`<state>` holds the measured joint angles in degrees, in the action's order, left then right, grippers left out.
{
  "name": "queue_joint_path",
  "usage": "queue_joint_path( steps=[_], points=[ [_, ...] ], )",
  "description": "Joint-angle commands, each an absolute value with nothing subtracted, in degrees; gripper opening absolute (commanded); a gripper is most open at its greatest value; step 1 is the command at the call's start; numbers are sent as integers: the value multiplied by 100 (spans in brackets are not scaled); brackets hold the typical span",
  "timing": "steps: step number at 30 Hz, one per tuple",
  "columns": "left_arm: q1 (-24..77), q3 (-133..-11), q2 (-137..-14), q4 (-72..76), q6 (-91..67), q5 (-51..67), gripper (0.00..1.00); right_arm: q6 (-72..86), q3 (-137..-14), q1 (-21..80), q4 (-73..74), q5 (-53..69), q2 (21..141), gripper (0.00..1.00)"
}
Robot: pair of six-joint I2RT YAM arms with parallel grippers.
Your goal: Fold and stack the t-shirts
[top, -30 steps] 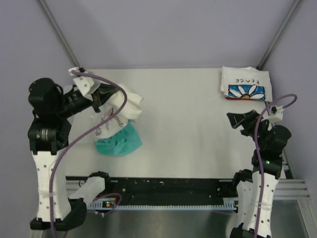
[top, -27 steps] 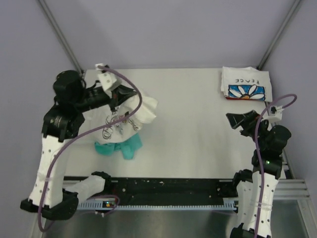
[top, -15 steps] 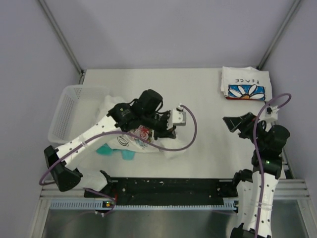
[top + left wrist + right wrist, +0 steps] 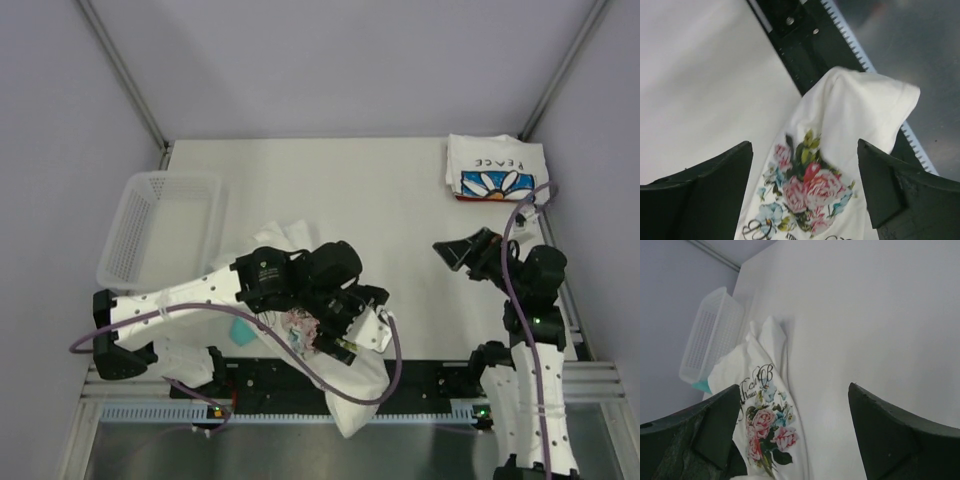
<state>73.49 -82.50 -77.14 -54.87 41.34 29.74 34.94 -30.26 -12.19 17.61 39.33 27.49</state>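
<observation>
The white flower-print t-shirt (image 4: 352, 390) lies crumpled at the table's front middle, its lower end hanging over the black front rail. My left gripper (image 4: 332, 334) hovers over its rose print (image 4: 807, 187), open, with nothing between the fingers (image 4: 705, 190). A bit of the teal t-shirt (image 4: 240, 330) shows beside the left arm. The daisy "PEACE" t-shirt (image 4: 497, 168) sits folded at the back right corner. My right gripper (image 4: 458, 250) hangs open over bare table at the right and faces the flower-print t-shirt (image 4: 765, 425).
A white mesh basket (image 4: 160, 235) stands at the left edge, also in the right wrist view (image 4: 710, 340). The black front rail (image 4: 420, 378) runs along the near edge. The left arm stretches across the table's front left.
The left arm swung from the basket to the front middle, pulling the flower-print t-shirt along, then opened and let it go. The right gripper drifted slightly left.
</observation>
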Motion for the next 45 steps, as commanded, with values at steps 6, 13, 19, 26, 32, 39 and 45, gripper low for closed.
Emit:
queue_joint_path(
  steps=[6, 13, 19, 26, 32, 39, 45],
  points=[
    [5023, -7998, -6883, -5080, 3824, 1722, 99, 2498, -3830, 2492, 1889, 1121, 4777, 88],
    [2079, -7586, -6407, -5308, 3173, 921, 99, 1803, -5060, 4778, 1793, -332, 7274, 90],
    [-172, -6699, -6284, -5168, 3331, 1476, 99, 1231, -6457, 6142, 1942, -720, 9910, 95],
    [-1757, -6706, -6372, -5229, 3603, 2144, 99, 1423, -7093, 6697, 1951, -1010, 11092, 74],
    [-1854, -6750, -6416, -5501, 3884, 2504, 99, 1513, -6838, 6636, 1960, -1486, 10014, 0],
    [-1854, -6925, -6697, -5844, 4200, 3225, 94, 1055, -7653, 6417, 1810, -992, 8061, 0],
    [-1846, -6900, -6654, -5959, 4455, 3497, 95, 1370, -8112, 5257, 1942, -1187, 6989, 0]
  ],
)
